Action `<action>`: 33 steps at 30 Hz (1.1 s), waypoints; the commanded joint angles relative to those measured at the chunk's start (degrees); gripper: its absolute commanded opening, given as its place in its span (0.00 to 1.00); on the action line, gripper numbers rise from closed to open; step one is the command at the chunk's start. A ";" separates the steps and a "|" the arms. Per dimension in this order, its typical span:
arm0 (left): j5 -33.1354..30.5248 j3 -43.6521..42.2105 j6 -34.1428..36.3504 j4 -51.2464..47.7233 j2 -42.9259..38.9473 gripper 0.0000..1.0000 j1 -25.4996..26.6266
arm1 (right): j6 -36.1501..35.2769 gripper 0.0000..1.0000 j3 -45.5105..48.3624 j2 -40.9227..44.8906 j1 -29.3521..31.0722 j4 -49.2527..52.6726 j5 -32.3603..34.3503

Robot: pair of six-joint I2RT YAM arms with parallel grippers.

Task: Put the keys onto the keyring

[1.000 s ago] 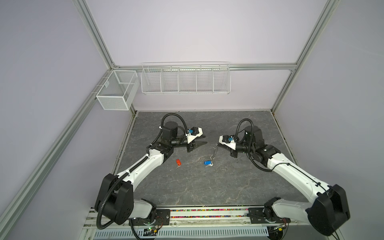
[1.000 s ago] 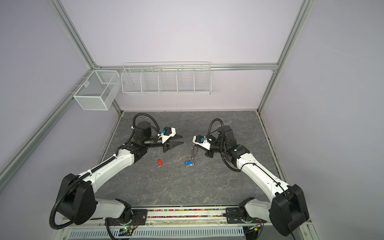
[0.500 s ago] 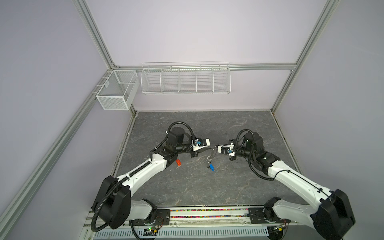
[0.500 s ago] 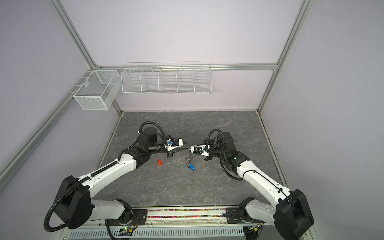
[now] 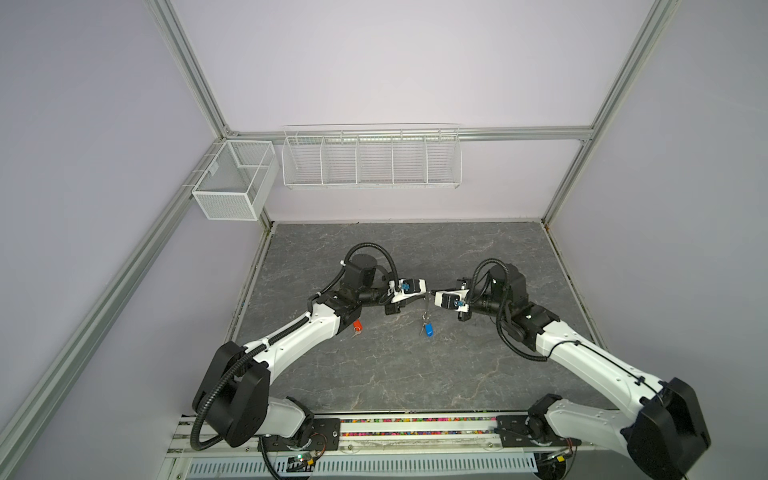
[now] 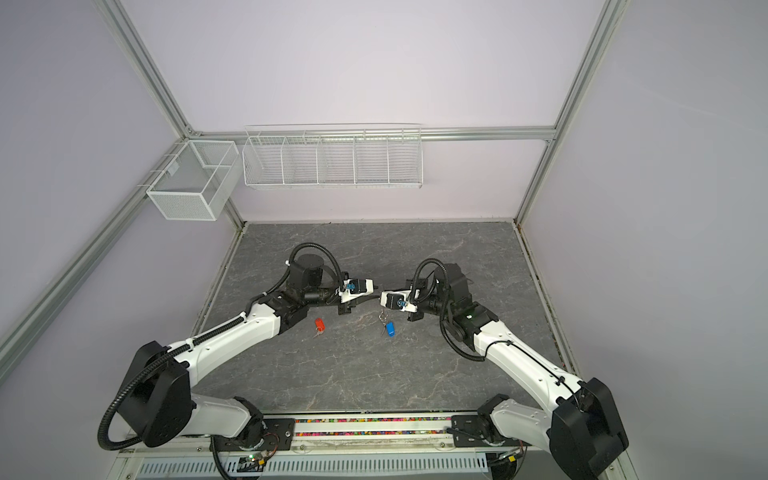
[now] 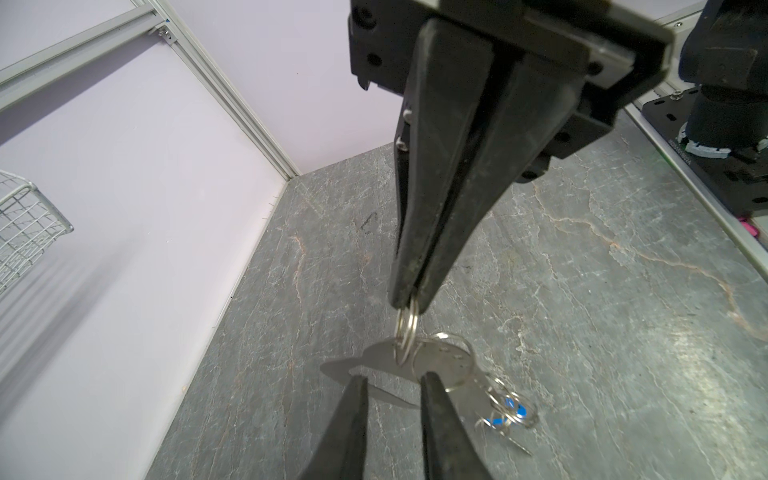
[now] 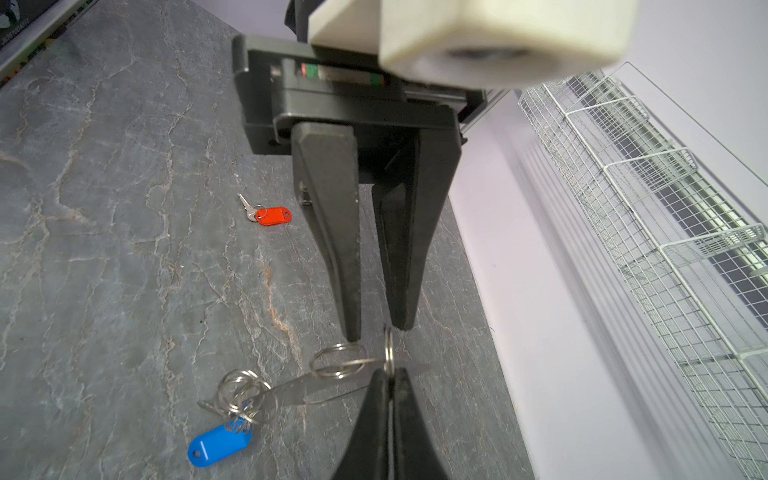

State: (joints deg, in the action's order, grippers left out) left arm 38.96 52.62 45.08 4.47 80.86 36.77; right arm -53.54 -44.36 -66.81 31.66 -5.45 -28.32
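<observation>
One key, the orange key (image 8: 274,216), lies loose on the table (image 8: 104,249) at the left, well apart from the keyring (image 8: 299,390), not yet on it. The left gripper (image 8: 376,332) is narrowly open just beside the keyring, which the right gripper (image 7: 409,300) pinches by one ring; the blue key (image 8: 218,446) seems already hooked on its low end.

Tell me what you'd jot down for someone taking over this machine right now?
Right gripper: shut on a small ring of the keyring, holding it up.
Left gripper: open, fingertips either side of that ring, not gripping.
Blue-tag key: seems already hooked on the keyring.
Orange-red-tag key: loose on the table, untouched.
To do: pick it up and thread it on.
</observation>
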 commanded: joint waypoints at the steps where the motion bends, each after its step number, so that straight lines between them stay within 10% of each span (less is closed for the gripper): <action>1: 0.12 2.13 -0.65 2.11 0.96 0.22 0.32 | 0.78 0.07 0.17 0.25 0.62 -1.67 -1.57; 27: 4.62 0.74 -2.85 6.39 0.85 0.00 0.49 | 4.31 0.07 0.15 -2.79 1.37 -3.86 0.64; 33: -6.57 1.83 3.80 -0.45 -0.86 0.00 2.78 | 7.18 0.35 1.44 -1.23 0.97 -3.54 6.06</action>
State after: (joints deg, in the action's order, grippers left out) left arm 37.65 52.62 44.29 6.83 81.52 38.20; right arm -48.29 -44.25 -68.47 32.56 -8.84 -24.84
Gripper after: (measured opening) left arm 0.047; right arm 0.320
